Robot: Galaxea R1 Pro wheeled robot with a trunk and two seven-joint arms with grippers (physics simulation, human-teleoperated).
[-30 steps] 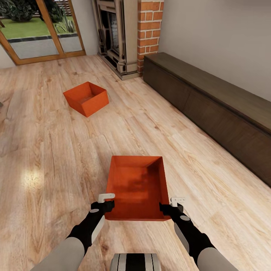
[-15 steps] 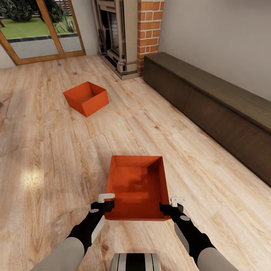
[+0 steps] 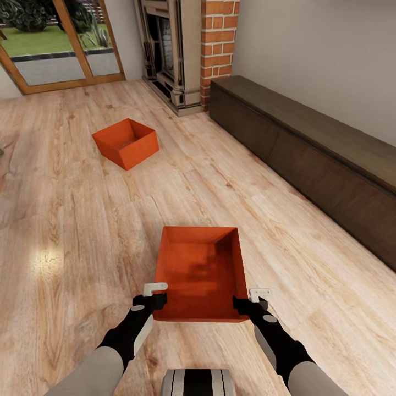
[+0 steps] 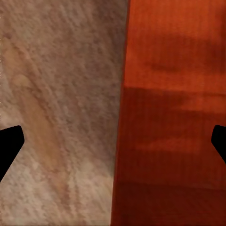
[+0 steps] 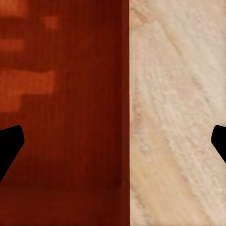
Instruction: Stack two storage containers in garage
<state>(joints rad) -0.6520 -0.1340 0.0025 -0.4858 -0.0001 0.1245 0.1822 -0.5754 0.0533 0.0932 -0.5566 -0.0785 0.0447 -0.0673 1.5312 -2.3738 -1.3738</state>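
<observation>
Two orange-red storage containers stand on the living room's light wood floor (image 3: 71, 231). The near container (image 3: 201, 272) sits straight ahead of me, open top up and empty. My left gripper (image 3: 157, 294) is at its near left corner and my right gripper (image 3: 250, 297) at its near right corner. In the left wrist view the container's side wall (image 4: 174, 117) runs between the wide-apart fingers of the left gripper (image 4: 113, 143). The right wrist view shows the opposite wall (image 5: 66, 117) between the open fingers of the right gripper (image 5: 113, 143). The far container (image 3: 126, 143) lies further off to the left.
A long dark wooden cabinet (image 3: 308, 148) runs along the right wall. A brick-and-stone fireplace (image 3: 176, 49) stands at the back, with wood-framed glass doors (image 3: 55, 49) to its left. Bare floor lies between the two containers.
</observation>
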